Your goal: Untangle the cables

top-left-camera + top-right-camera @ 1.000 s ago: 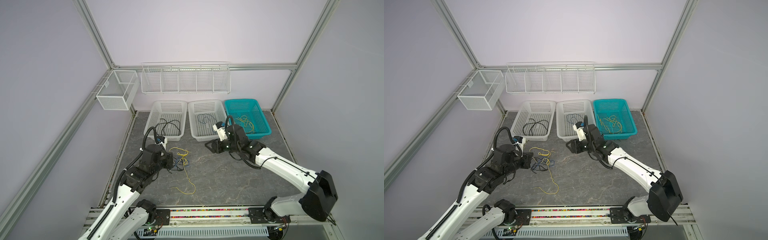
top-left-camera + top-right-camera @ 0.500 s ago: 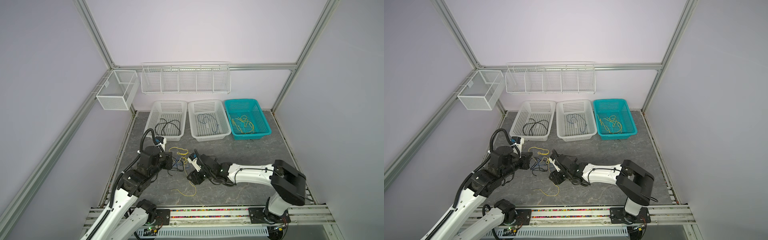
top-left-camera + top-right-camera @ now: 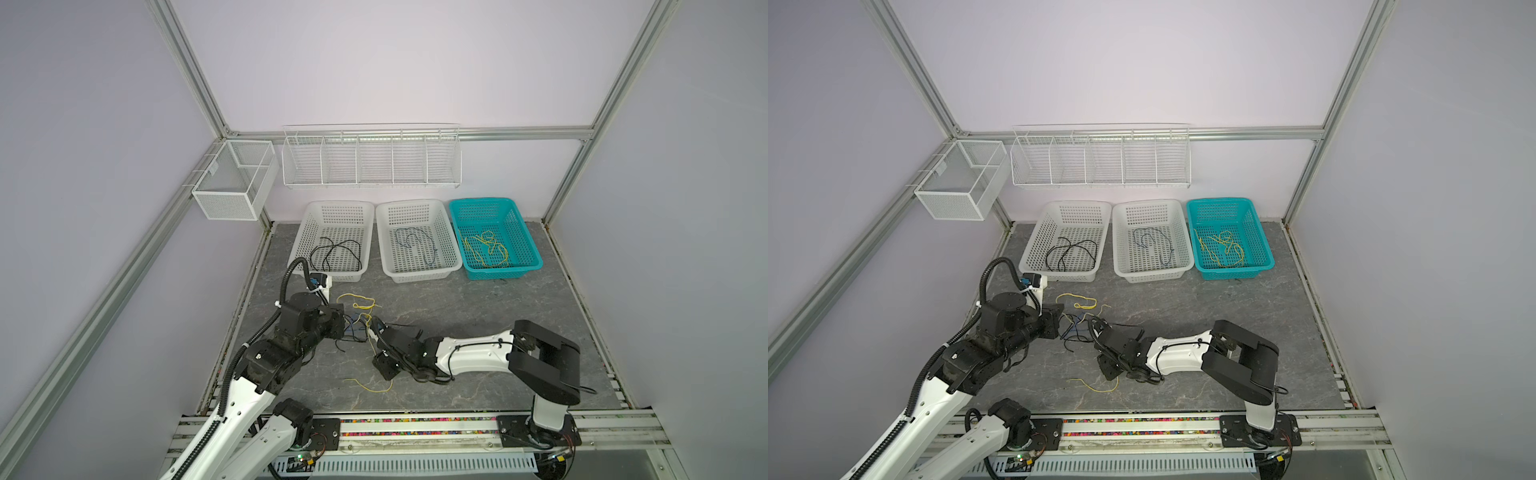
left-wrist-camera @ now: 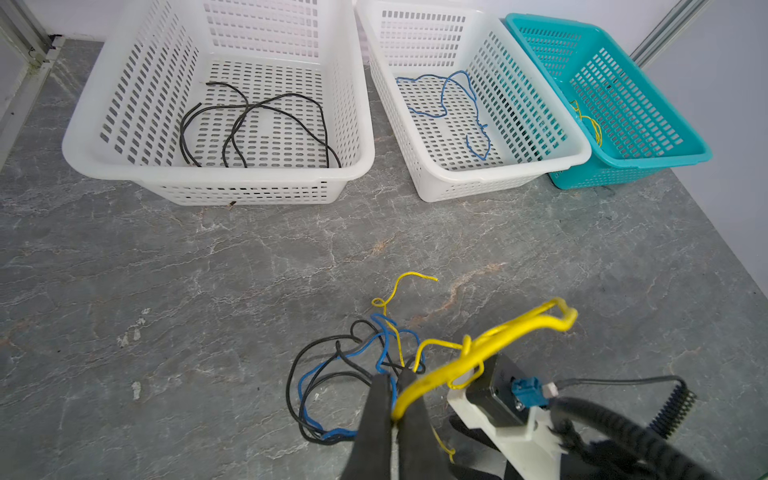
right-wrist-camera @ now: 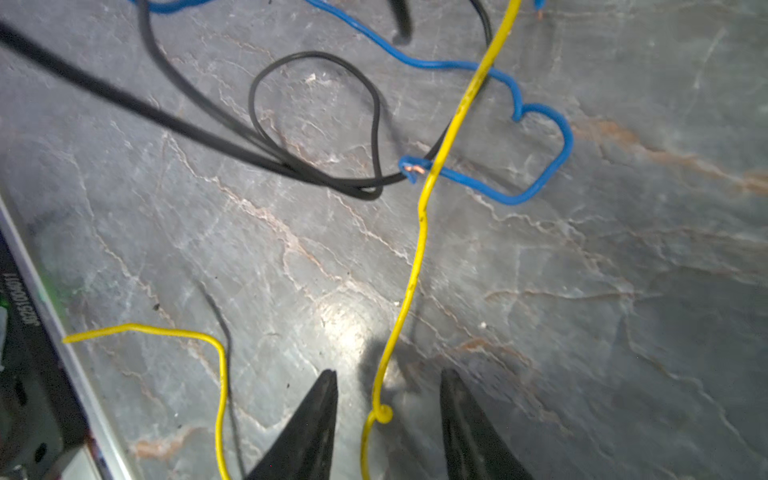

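Left hand (image 4: 395, 380): clamped right down, fingers pressed together on a yellow cable (image 4: 440, 372) that springs up out of the pinch and bends into a raised loop.
Right hand (image 5: 388, 374): fingers parted, low over the desk (image 3: 478, 316), and a yellow strand (image 5: 420, 232) runs up the gap between them. Neither finger touches it, so nothing is gripped. I can't tell whether that strand is the one the left hand has.
Cables (image 3: 358, 326): the knot sits left of centre on the desk, right between the two hands, which face each other across it in both top views.
Blue cable (image 5: 567, 143): kinked into a loop with a bare copper tip showing, and the yellow strand crosses over it.
Black cable (image 5: 377, 133): curled in a loop beside the blue one, its low end meeting that copper tip.
Loose yellow end (image 3: 374, 388): lies flat on the desk toward the front rail, on the near side of the right hand.
Left white basket (image 3: 345, 274): at the back of the desk, with black cables (image 4: 181, 137) lying inside.
Middle white basket (image 3: 419, 275): just beside it, with one blue wire (image 4: 441, 93) inside.
Teal basket (image 3: 503, 272): last in the row on the right, with yellow cables (image 3: 488, 249) inside.
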`<state>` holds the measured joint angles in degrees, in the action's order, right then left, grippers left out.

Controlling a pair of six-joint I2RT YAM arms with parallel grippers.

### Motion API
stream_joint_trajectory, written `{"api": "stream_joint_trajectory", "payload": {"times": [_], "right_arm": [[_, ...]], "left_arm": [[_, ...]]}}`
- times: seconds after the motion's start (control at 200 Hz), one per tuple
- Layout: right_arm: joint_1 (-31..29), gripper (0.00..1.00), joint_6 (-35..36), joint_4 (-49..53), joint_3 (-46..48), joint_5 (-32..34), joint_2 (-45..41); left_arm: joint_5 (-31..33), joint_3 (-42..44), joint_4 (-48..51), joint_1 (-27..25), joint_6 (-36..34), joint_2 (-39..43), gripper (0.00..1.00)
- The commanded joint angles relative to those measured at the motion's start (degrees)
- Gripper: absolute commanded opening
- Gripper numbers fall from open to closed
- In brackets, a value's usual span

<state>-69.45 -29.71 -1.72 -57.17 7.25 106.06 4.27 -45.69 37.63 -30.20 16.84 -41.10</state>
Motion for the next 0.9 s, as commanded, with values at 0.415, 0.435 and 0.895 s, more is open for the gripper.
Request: {"api": "stream_joint_trajectory", "payload": {"times": [0.415, 0.435, 0.895], "right_arm": [[-0.63, 0.07, 0.16, 0.6, 2.98, 2.36, -4.2], [-0.62, 0.07, 0.23, 0.86, 3.17, 2.28, -4.94], [-0.94, 0.07, 6.77, 11.04, 6.45, -3.99, -25.32]], "left_arm": [[1.42, 0.08, -0.01, -0.3, -1.06, 0.92, 0.0], [1.44, 0.08, -0.03, -0.3, -1.11, 0.85, 0.0], [4.24, -0.54, 1.66, -0.31, -0.93, -1.16, 0.0]]}}
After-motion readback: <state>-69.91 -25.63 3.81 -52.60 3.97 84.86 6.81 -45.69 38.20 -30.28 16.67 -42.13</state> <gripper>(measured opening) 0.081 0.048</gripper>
